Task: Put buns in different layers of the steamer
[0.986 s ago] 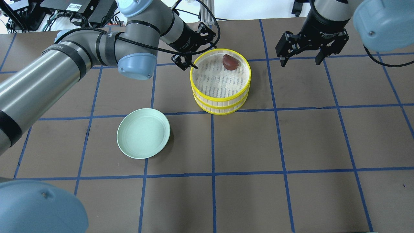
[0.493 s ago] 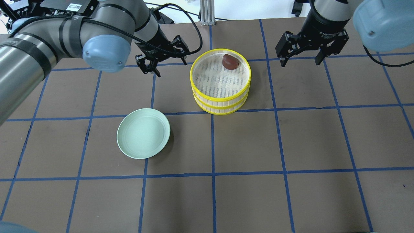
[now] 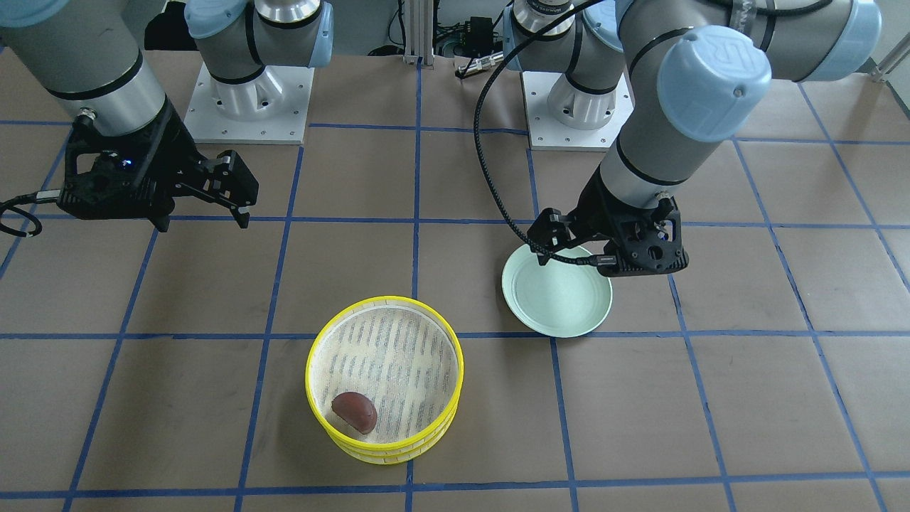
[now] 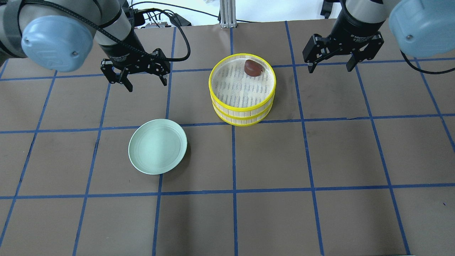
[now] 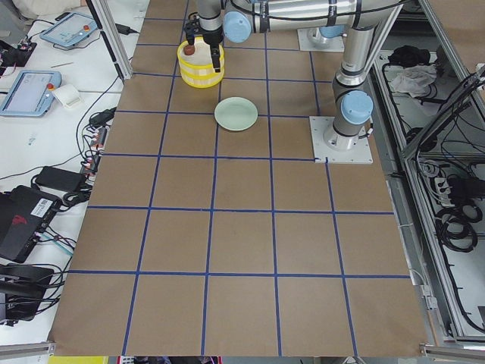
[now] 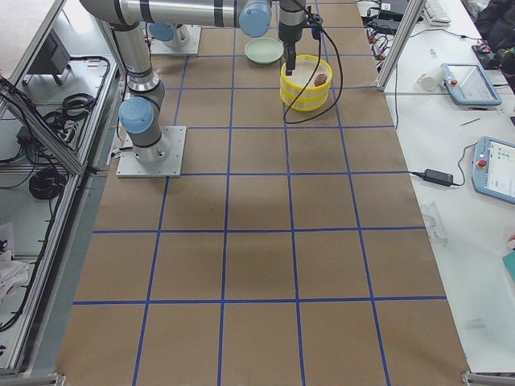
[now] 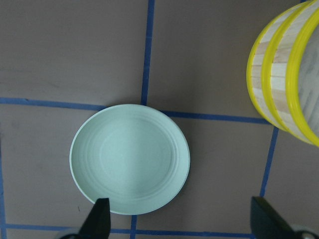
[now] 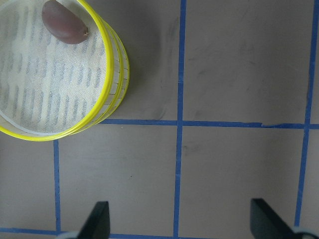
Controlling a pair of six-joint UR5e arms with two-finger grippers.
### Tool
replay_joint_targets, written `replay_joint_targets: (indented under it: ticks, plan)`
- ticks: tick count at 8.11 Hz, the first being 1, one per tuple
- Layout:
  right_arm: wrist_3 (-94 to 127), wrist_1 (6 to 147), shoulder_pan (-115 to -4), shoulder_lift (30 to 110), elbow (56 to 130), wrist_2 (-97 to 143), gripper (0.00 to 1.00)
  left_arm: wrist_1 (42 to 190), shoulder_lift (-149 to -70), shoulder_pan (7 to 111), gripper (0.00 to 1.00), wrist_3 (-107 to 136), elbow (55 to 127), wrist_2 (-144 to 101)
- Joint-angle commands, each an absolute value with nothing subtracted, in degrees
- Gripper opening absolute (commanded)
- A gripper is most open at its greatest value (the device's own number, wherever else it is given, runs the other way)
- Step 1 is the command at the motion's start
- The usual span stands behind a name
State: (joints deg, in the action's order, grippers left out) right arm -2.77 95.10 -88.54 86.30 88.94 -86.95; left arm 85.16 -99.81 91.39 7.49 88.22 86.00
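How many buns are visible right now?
1: the reddish-brown bun lies in the top steamer layer. A second could be hidden in the lower layer beneath.

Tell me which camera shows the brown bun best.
Right wrist view: the brown bun looks largest and sharpest there, though the frame clips its top. Overhead and front views show it whole but smaller; side views, a speck; left wrist, nothing.

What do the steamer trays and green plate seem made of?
The steamer trays look like wooden slat walls with glossy yellow, plastic-looking rims and pale woven bases. The green plate looks like matte plastic or fibre composite: smooth, faint concentric rings.
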Motion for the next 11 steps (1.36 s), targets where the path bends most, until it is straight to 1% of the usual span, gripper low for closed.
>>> replay_joint_targets:
  ticks: [1, 5, 11]
  plan:
    - [1.2, 95.1, -90.4, 86.6, 88.9, -87.6, 1.0, 93.8, -95.2, 90.8, 1.0, 6.4, 89.5, 90.4]
    - [1.9, 94.9, -91.4, 86.9, 88.9, -88.9, 1.0, 95.0, -92.2, 91.1, 1.0, 6.4, 90.4, 91.1]
    - [1.5, 94.8, -91.3, 86.7, 88.9, -88.7, 1.0, 95.4, -92.1, 90.8, 1.0, 6.4, 90.5, 91.5]
